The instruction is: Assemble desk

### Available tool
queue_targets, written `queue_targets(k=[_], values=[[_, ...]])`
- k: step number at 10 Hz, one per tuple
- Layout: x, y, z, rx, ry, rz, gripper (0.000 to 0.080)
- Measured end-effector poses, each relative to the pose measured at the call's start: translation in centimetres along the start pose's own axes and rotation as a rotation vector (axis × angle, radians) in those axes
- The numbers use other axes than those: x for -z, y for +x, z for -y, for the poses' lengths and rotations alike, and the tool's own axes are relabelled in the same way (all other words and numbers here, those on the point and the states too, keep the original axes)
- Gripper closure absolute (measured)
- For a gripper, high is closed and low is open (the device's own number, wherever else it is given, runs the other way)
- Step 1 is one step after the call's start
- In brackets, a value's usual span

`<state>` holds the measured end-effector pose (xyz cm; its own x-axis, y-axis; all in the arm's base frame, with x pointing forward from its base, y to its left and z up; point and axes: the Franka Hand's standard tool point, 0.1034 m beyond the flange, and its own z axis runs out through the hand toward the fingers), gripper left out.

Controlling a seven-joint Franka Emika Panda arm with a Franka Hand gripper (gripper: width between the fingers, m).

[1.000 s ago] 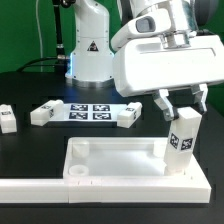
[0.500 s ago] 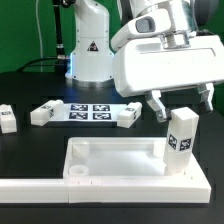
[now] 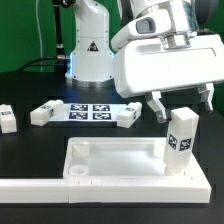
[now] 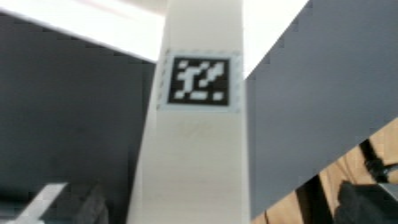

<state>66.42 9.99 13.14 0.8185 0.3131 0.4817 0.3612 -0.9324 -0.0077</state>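
The white desk top [image 3: 110,160], a rimmed tray, lies at the front of the table. One tagged block leg [image 3: 181,137] stands upright in its corner on the exterior view's right. My gripper [image 3: 183,104] is open just above that leg, fingers spread to either side and clear of it. In the wrist view the leg [image 4: 199,150] fills the middle, its tag facing the camera, with a dark fingertip [image 4: 43,206] off to each side. Two loose legs [image 3: 43,113] [image 3: 127,117] lie at the ends of the marker board, and a third [image 3: 7,120] lies at the far left.
The marker board [image 3: 88,112] lies flat behind the desk top. The long white border bar [image 3: 30,187] runs along the front edge. The robot base [image 3: 88,50] stands at the back.
One second ago my fingers were closed around the top of the standing leg. They have since spread. The leg stays upright in the corner.
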Motion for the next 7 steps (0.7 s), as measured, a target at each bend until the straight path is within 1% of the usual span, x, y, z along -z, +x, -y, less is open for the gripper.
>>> queue_targets(k=[1,2,3,4,5,6,7], values=[[0.4,0.6,-0.8,-0.004,-0.005,-0.001,0.0151],[0.0,0.3,-1.0,-0.016,0.001,0.017,0.0151],[-0.3,-0.1,-0.3,-0.047,0.049,0.125,0.0151],[-0.1,0.4,-0.1,-0.070,0.077,0.190,0.0151],[0.0,0.7,0.2,-0.104,0.099,0.245,0.0151],[0.0,0.5,1.2,-0.145,0.114,0.341,0.0151],[0.3,1.3,2.4,-0.131,0.131,0.414,0.0151]])
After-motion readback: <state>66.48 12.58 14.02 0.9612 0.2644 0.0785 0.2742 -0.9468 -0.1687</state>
